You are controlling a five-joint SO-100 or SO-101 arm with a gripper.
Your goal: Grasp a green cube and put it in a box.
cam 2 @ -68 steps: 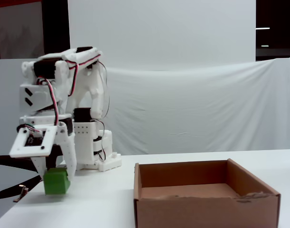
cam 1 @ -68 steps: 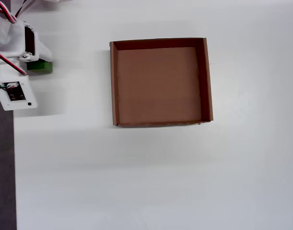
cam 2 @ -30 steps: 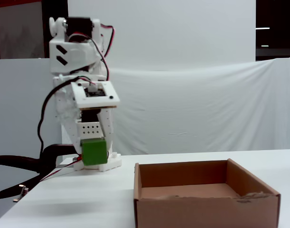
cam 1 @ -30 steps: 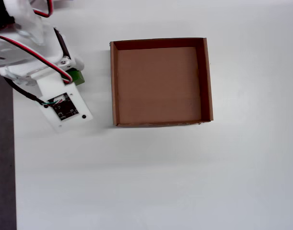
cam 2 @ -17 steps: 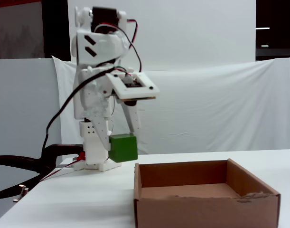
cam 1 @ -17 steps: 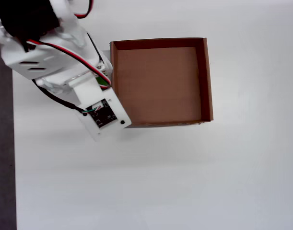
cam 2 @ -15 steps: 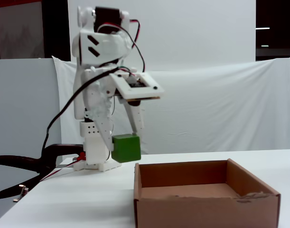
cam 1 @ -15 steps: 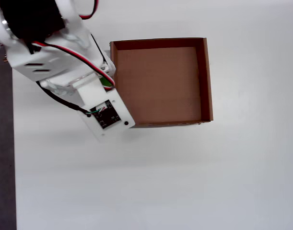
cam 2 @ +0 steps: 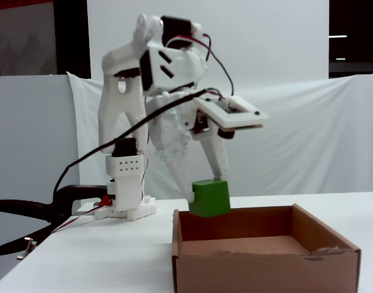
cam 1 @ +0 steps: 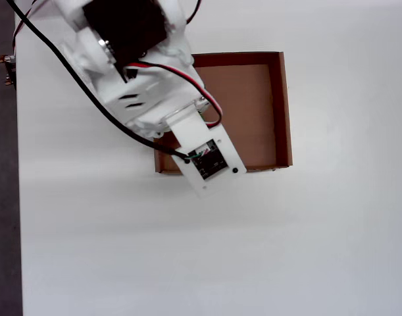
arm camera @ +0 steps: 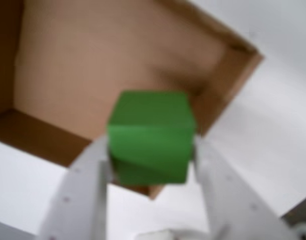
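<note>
My gripper (arm camera: 151, 148) is shut on the green cube (arm camera: 150, 135), with one white finger (arm camera: 90, 185) pressed against each side. In the wrist view the brown cardboard box (arm camera: 92, 65) lies below, and the cube hangs over its near corner. In the fixed view the green cube (cam 2: 210, 197) hangs above rim height just inside the left wall of the box (cam 2: 265, 265), held by the gripper (cam 2: 206, 199). In the overhead view the arm (cam 1: 141, 72) covers the left part of the box (cam 1: 283, 105) and hides the cube.
The arm's base (cam 2: 125, 204) stands on the white table behind and left of the box. A black clamp (cam 2: 27, 210) juts out at the table's left end. A dark strip (cam 1: 2, 197) marks the table's left edge in the overhead view.
The arm has lifted the cube from the table's left side and swung it right. It has gone from just left of the box to over the box's left part.
</note>
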